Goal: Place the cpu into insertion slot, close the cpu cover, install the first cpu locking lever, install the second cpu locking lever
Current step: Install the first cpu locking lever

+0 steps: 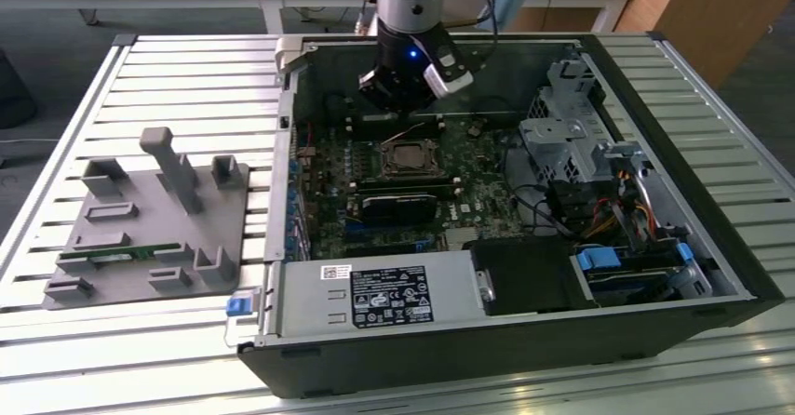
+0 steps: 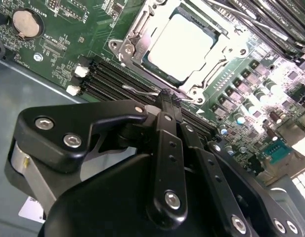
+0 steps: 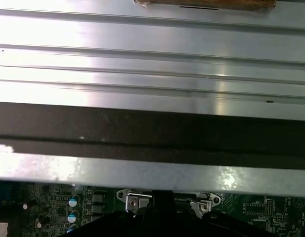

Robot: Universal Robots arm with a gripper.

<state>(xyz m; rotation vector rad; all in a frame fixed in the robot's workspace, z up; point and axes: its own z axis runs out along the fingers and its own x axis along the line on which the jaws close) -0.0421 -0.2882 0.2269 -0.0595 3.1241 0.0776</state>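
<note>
Open computer case (image 1: 695,275) lying on slatted metal table (image 1: 74,108), motherboard (image 1: 372,182) facing up. Arm down inside the case at its far side; gripper (image 1: 400,99) just beyond the far edge of the insertion slot (image 1: 407,159), which sits near the middle of the board.

In the second wrist view: cpu (image 2: 184,42) seated flat in the insertion slot (image 2: 137,37), silvery top showing through the square window of the cpu cover (image 2: 211,66). Cover lying down over the chip, not raised. Thin wire locking lever (image 2: 142,90) standing raised, slanting away from the socket edge nearest the gripper (image 2: 168,98), free end out over the black memory slots (image 2: 108,74). Fingers drawn narrow, tips together at the lever's end, touching or just beside it; not pinching the wire.

In the first wrist view: silver socket hardware (image 3: 137,200) just beside the dark gripper tip, case wall (image 3: 152,133) beyond.

Grey fixture tray (image 1: 143,229) on the table at the exterior view's left, well apart from the case.
</note>
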